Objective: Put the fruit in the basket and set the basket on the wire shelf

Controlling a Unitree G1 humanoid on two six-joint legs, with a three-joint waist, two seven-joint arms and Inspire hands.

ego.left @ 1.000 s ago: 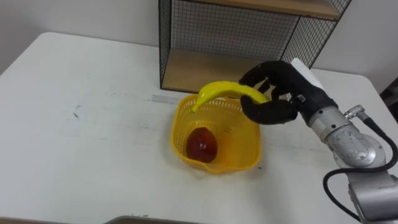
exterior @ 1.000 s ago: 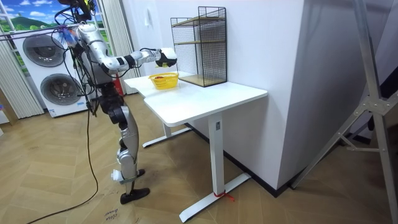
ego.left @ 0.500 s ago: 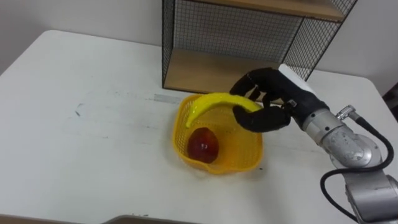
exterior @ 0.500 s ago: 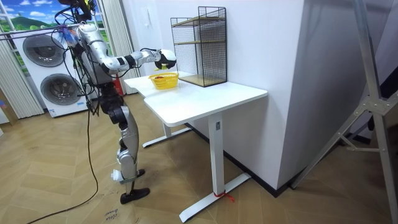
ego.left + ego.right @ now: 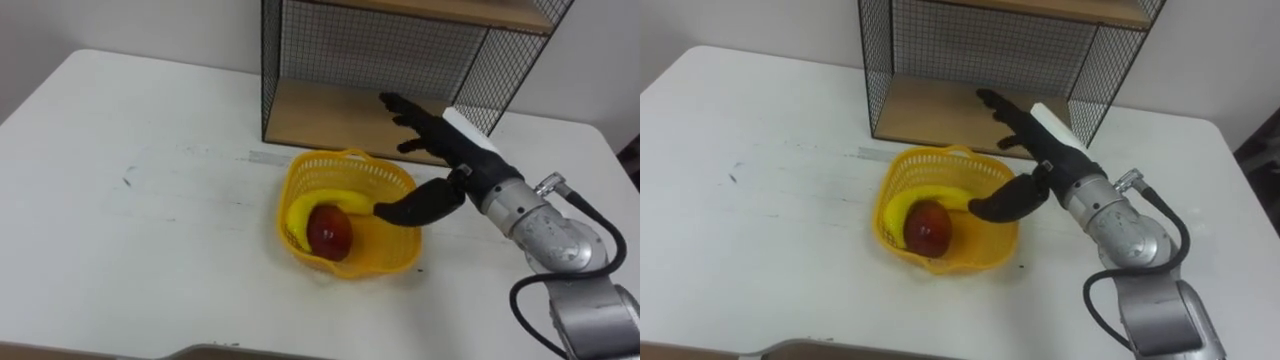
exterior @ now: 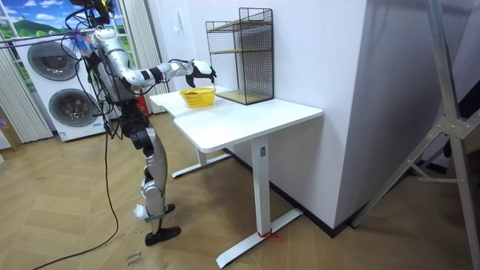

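Clearly your right hand (image 5: 452, 160) hangs wide open over the basket (image 5: 385, 262), holding nothing. The banana (image 5: 300, 210) and red fruit (image 5: 328, 230) lie inside it, on the surface (image 5: 150, 200) just before the wire shelf (image 5: 330, 110), handy for lifting.

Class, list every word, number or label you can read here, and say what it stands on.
Readable text: none.
Basket, wire shelf, table: no print seen.
Pale sheet on the floor, room view: dark marks, too small to read.
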